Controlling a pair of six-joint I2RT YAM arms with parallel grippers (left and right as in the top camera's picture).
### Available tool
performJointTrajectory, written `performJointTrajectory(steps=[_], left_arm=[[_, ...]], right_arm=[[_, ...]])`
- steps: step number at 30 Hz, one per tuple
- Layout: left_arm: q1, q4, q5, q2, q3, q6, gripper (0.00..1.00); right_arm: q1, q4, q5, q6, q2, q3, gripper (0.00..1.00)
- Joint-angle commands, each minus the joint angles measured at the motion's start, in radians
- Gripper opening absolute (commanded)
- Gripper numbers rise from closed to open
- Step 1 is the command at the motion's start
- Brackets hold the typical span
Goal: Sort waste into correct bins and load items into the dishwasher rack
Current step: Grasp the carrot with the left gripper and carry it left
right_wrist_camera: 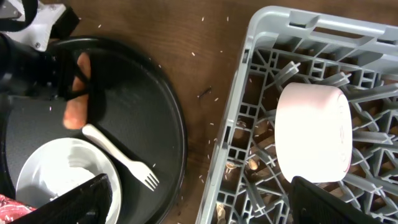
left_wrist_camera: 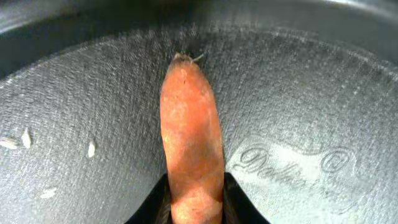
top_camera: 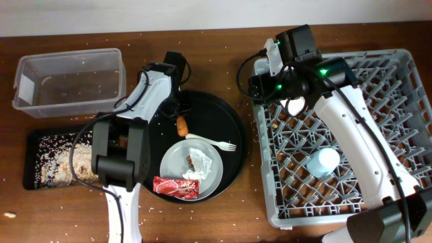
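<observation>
Carrot [left_wrist_camera: 189,143] | lower end hid btwn L fingers [left_wrist_camera: 241,208], themselves mostly cropped

Some lettering is pressed into the floor of the round black tray [left_wrist_camera: 93,93]. It is a raised cursive word [left_wrist_camera: 280,165] inside a looping outline, seen in the left wrist view just right of the carrot [left_wrist_camera: 189,143]. It starts with a capital D, perhaps "Del"; the rest cannot be made out. The white print on the red wrapper [top_camera: 175,187] is too small to read from overhead.
</observation>
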Motion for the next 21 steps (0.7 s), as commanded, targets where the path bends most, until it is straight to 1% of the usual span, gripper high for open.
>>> performJointTrajectory(steps=[1, 4, 5, 8, 9, 10, 13, 14, 16, 18, 19, 21], left_arm=[[0.000, -0.138, 0.023, 0.015, 0.200, 0.097, 0.04], [0.010, -0.357, 0.019, 0.015, 0.522, 0.204, 0.03], [0.020, -0.425, 0.005, 0.015, 0.635, 0.224, 0.03], [0.071, -0.613, -0.102, 0.015, 0.930, 0.224, 0.03], [0.089, -0.613, -0.097, 0.005, 0.971, 0.255, 0.00], [0.110, -0.613, -0.097, -0.025, 0.988, 0.256, 0.00], [0.168, -0.613, -0.097, -0.129, 0.990, 0.257, 0.01], [0.193, -0.613, -0.097, -0.179, 0.990, 0.282, 0.01], [0.231, -0.613, -0.101, -0.287, 0.934, 0.298, 0.00], [0.266, -0.613, -0.152, -0.404, 0.794, 0.296, 0.01], [0.301, -0.613, -0.210, -0.482, 0.659, 0.244, 0.00], [0.376, -0.613, -0.279, -0.568, 0.465, 0.117, 0.01]], right_arm=[[0.003, 0.000, 0.011, 0.005, -0.004, 0.014, 0.90], [0.003, 0.000, 0.011, 0.005, -0.004, 0.014, 0.90], [0.003, -0.001, 0.011, 0.005, -0.004, 0.014, 0.90], [0.003, -0.010, 0.011, 0.005, -0.004, 0.014, 0.90], [0.003, -0.011, 0.011, 0.005, -0.004, 0.014, 0.90], [0.003, -0.011, 0.011, 0.005, -0.004, 0.014, 0.90], [0.003, -0.022, 0.011, 0.005, -0.004, 0.014, 0.90], [0.003, -0.029, 0.011, 0.005, -0.004, 0.014, 0.90], [0.003, -0.045, 0.011, 0.005, -0.004, 0.014, 0.90], [0.003, -0.056, 0.011, 0.005, -0.004, 0.014, 0.90], [0.003, -0.056, 0.011, 0.005, -0.004, 0.014, 0.90], [0.003, -0.055, 0.011, 0.005, -0.004, 0.014, 0.90]])
